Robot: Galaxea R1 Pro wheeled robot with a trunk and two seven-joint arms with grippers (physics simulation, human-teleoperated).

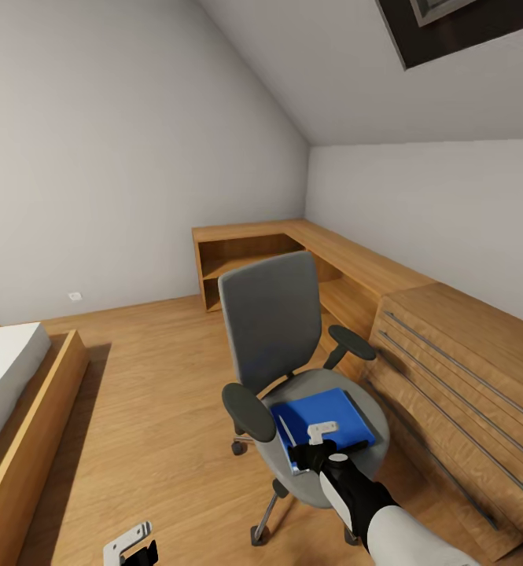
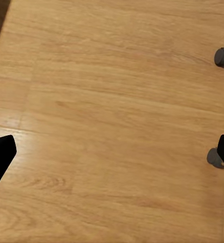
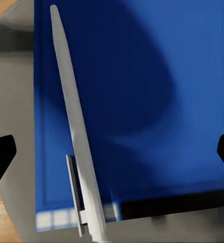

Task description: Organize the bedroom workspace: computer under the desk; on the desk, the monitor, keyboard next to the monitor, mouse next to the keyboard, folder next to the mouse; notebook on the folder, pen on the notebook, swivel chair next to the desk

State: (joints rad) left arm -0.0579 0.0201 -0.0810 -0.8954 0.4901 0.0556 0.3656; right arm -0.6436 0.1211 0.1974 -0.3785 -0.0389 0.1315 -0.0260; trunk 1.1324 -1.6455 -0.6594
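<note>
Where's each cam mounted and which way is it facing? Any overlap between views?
Head view: looks forward and down at the grey swivel chair bearing the bright blue folder; right gripper and left gripper show.
Left wrist view: faces light wood floor; dark fingertips at the edges.
Right wrist view: close over the folder and thin white pen.
Shared: head and right wrist views share folder and pen.

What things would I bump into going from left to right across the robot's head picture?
Bed → left gripper → swivel chair → wooden drawer cabinet.
</note>
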